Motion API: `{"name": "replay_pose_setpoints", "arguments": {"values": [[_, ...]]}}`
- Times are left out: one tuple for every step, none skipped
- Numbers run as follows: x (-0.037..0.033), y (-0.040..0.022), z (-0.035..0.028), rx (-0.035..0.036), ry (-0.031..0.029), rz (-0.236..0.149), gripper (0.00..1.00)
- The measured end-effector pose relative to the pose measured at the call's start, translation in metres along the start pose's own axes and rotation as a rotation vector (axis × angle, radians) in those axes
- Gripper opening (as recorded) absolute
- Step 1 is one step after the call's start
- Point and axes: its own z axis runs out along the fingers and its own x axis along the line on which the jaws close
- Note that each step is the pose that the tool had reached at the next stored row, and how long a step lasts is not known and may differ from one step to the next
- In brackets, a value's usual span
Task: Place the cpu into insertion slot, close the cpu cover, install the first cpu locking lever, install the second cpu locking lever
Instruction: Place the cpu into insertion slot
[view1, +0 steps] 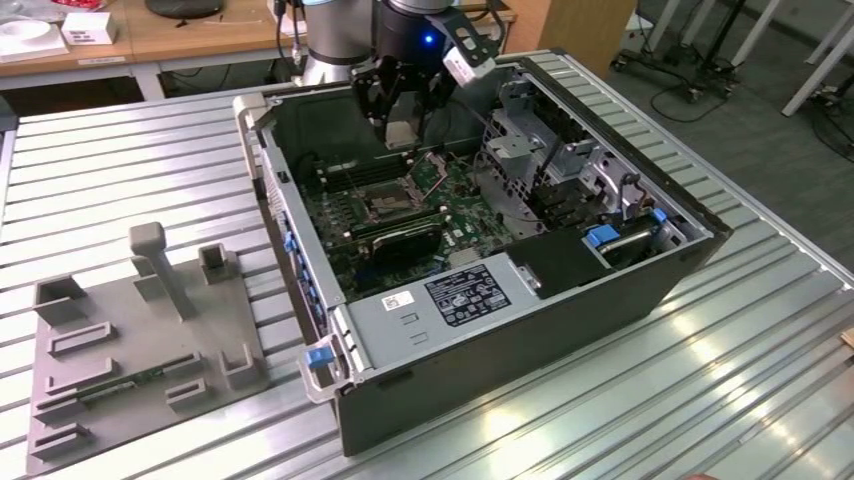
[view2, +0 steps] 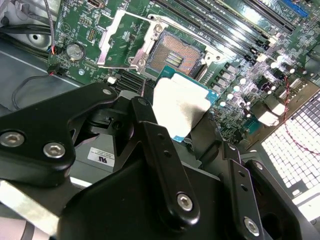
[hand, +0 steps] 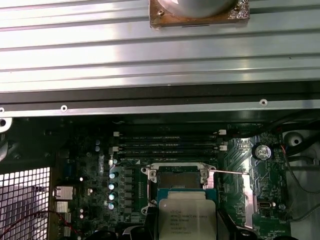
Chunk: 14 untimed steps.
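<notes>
Over the insertion slot (view2: 177, 54), mid circuit board (view2: 75, 22), we hold the cpu (view2: 181, 105) clamped flat in our hand (view1: 398, 120), matching its plane; the cpu cover (view2: 124, 37) stands open.

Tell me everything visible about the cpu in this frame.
The cpu is a small flat square chip: a pale silvery-grey metal lid with printing, on a teal-edged base. The gripper holds it by two opposite edges, lid facing both wrist cameras, above the green board and near the open insertion slot, not seated in it.
</notes>
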Motion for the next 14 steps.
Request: {"name": "replay_pose_setpoints", "arguments": {"values": [[0.0,0.0,0.0,0.0,0.0,0.0,0.54],[0.0,0.0,0.0,0.0,0.0,0.0,0.54],[0.0,0.0,0.0,0.0,0.0,0.0,0.54],[0.0,0.0,0.0001,0.0,0.0,0.0,0.54],[0.0,0.0,0.0001,0.0,0.0,0.0,0.54],[0.0,0.0,0.0001,0.0,0.0,0.0,0.54],[0.0,0.0,0.0001,0.0,0.0,0.0,0.54],[0.0,0.0,0.0001,0.0,0.0,0.0,0.54],[0.0,0.0,0.0002,-0.0001,0.0,0.0,0.54],[0.0,0.0,0.0001,0.0,0.0,0.0,0.54],[0.0,0.0,0.0002,0.0,0.0,0.001,0.54],[0.0,0.0,0.0002,0.0,-0.0002,0.002,0.54],[0.0,0.0,0.0002,-0.0001,-0.0004,0.005,0.54],[0.0,0.0,0.0002,-0.0002,-0.0008,0.009,0.54]]}}
